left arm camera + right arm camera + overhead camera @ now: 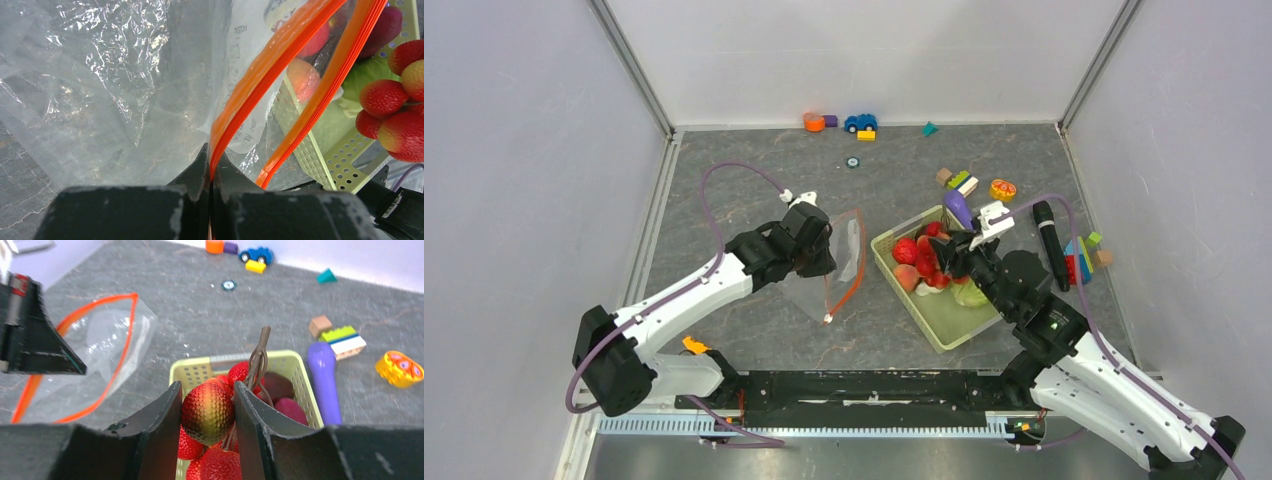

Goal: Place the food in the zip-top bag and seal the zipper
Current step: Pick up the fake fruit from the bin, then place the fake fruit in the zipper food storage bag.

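Note:
My left gripper (211,155) is shut on one side of the orange zipper (250,85) and holds the clear zip-top bag (844,262) up with its mouth open. The zipper's other side (320,95) hangs free, and the white slider (827,319) is at the near end. My right gripper (207,387) is shut on a red-yellow toy fruit (207,412) of a stemmed bunch, just above the pale green basket (200,370). More food lies in the basket: red fruits (907,251), a dark plum (277,385) and something green (969,294).
A purple toy (957,209), building blocks (963,182) and an orange piece (1003,189) lie behind the basket. A black stick (1051,243) and more blocks (1081,257) sit to its right. A toy car (860,122) stands at the back wall.

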Robot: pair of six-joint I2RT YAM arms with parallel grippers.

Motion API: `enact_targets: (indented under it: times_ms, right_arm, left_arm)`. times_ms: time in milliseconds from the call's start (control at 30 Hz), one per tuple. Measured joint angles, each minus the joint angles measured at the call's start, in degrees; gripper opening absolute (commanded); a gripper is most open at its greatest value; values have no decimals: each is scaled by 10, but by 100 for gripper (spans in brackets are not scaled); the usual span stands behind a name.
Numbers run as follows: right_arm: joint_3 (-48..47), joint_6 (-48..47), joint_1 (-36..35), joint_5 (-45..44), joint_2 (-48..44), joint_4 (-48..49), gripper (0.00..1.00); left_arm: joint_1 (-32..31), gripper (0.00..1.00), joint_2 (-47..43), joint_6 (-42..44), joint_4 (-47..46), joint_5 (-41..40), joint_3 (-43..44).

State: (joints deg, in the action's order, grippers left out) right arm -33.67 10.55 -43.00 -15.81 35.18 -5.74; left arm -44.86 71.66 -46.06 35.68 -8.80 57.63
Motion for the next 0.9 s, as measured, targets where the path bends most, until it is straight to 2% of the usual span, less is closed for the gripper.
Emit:
enact_targets:
  times_ms: [200, 467, 667, 900]
  right_arm:
    - [-28, -19, 0, 55, 22, 61, 0]
    - [-65, -13, 0, 174, 77, 143, 0]
    - [-66, 23, 0, 256, 118, 217, 0]
    - [-60, 80, 0, 309, 160, 311, 0]
  left_arm:
    - [0, 2, 17, 1, 2, 2, 20]
    - [0, 2, 45, 0, 2, 11, 35]
    - [0, 2, 54, 0, 2, 26, 36]
    - [0, 2, 42, 1, -19, 48, 26]
